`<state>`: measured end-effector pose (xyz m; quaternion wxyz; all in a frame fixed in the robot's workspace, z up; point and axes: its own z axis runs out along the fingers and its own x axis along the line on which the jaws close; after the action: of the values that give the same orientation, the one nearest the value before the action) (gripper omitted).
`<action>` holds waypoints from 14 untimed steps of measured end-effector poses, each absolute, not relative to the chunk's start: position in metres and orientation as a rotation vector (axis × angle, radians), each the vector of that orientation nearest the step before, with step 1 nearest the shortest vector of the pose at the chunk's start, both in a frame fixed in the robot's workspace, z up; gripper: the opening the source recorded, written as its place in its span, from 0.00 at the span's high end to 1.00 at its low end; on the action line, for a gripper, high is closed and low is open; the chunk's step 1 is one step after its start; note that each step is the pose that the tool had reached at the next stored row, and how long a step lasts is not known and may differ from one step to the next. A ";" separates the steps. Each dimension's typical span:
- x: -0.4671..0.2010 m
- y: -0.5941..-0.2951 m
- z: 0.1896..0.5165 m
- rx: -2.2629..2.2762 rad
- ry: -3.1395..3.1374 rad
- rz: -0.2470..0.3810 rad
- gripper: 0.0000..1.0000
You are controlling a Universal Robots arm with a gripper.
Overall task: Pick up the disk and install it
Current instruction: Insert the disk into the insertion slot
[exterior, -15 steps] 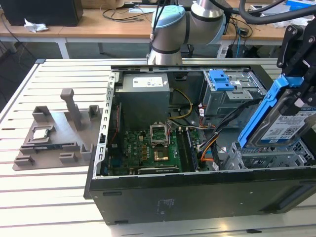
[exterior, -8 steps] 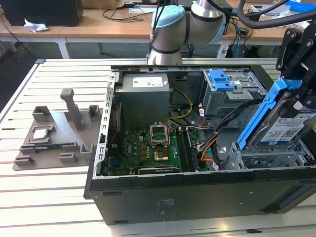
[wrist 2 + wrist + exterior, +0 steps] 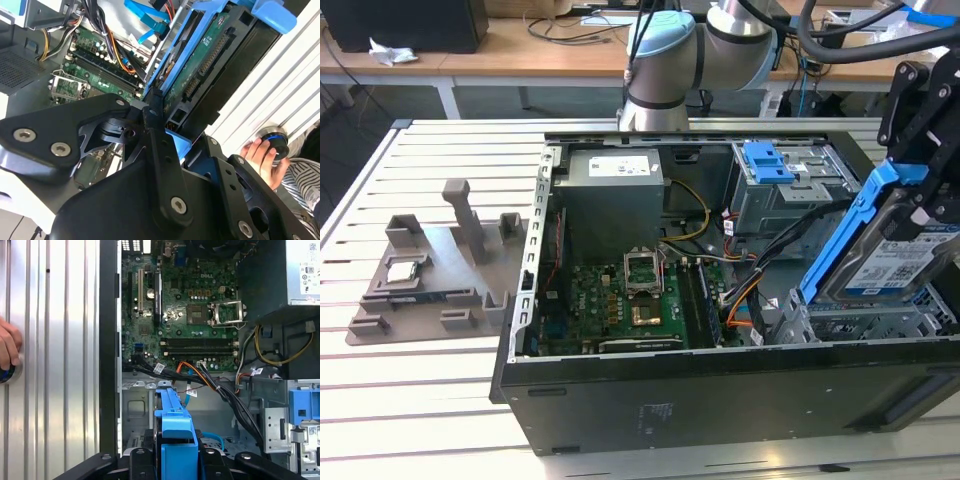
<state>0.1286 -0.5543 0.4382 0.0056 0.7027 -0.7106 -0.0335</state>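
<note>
The disk (image 3: 892, 258), a silver drive with a white-and-blue label in blue caddy rails, hangs tilted over the exterior view's right end of the open computer case (image 3: 720, 390). My gripper (image 3: 926, 196) is shut on its upper end. Below the disk lies a metal drive cage (image 3: 860, 325). The second wrist view looks past the black gripper (image 3: 175, 132) at the disk's green circuit-board side (image 3: 207, 57). In the first wrist view the disk's blue rail (image 3: 175, 435) stands edge-on between the fingers, over the case floor.
Inside the case are the motherboard (image 3: 620, 300), a power supply (image 3: 612, 195), loose cables (image 3: 745, 275) and a bare blue bracket (image 3: 767, 162) on the far bay. A grey fixture (image 3: 430, 270) sits on the slatted table. A person's hand (image 3: 260, 150) rests on a round knob.
</note>
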 end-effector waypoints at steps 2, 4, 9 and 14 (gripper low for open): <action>0.129 -0.554 0.436 2.200 -2.225 -0.104 0.64; 0.129 -0.554 0.434 2.200 -2.225 -0.105 0.64; 0.129 -0.554 0.427 2.200 -2.225 -0.105 0.64; 0.129 -0.554 0.416 2.200 -2.225 -0.105 0.64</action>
<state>0.1286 -0.5542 0.4160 0.0056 0.7027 -0.7107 -0.0334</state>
